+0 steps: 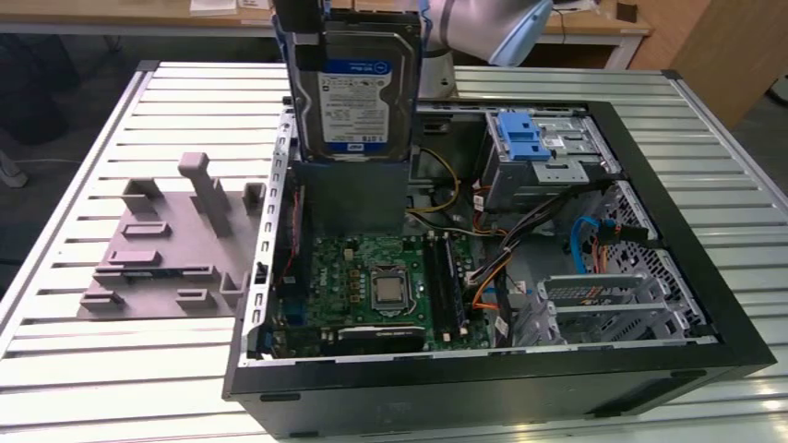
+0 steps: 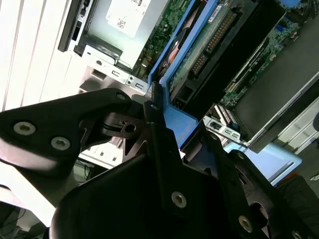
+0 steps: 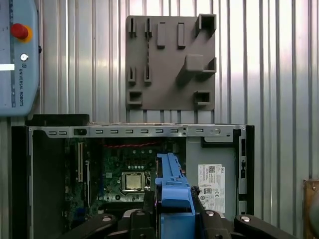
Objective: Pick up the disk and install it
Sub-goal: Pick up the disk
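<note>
Clamping the blue bracket of the disk (image 1: 354, 88), the claw (image 3: 174, 199) was closed tight and held it on edge. Directly beneath lay the open case (image 1: 493, 369), with the motherboard (image 1: 369, 277) under the disk and cables (image 1: 530, 221) off to one side. A slipping bracket or a tilted descent could likely knock the disk into either.

The arm (image 1: 495, 26) has a smooth, rounded shell in pale grey with a bluish cast. In the second wrist view the claw (image 2: 182, 130) is matt black, built of broad flat link plates (image 2: 75, 119) with rounded corners, joined at round pivots. Silver screws (image 2: 179, 199) with recessed heads dot the plates. The first wrist view shows more silver screw heads on black links.
</note>
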You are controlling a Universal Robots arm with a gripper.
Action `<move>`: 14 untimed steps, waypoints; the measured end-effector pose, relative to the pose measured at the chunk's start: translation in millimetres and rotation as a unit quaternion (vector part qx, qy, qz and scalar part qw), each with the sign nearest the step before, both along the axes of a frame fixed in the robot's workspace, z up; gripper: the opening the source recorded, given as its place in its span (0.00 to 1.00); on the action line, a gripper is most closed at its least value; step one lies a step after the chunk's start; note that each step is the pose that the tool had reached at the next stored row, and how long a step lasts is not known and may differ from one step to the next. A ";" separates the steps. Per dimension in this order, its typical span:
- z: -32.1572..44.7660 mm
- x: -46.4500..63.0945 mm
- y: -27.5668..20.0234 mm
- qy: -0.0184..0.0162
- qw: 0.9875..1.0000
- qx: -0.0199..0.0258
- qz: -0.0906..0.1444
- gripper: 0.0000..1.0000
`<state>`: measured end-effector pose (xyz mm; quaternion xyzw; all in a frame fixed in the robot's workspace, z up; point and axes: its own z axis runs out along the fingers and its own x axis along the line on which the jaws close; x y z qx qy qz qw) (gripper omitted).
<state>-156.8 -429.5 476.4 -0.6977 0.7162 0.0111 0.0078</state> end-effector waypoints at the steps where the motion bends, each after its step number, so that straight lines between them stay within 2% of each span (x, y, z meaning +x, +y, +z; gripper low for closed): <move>1: 0.0 1.9 -0.5 0.000 1.000 0.000 0.000 0.36; 14: 0.0 24.5 -6.2 0.000 1.000 0.000 0.000 0.36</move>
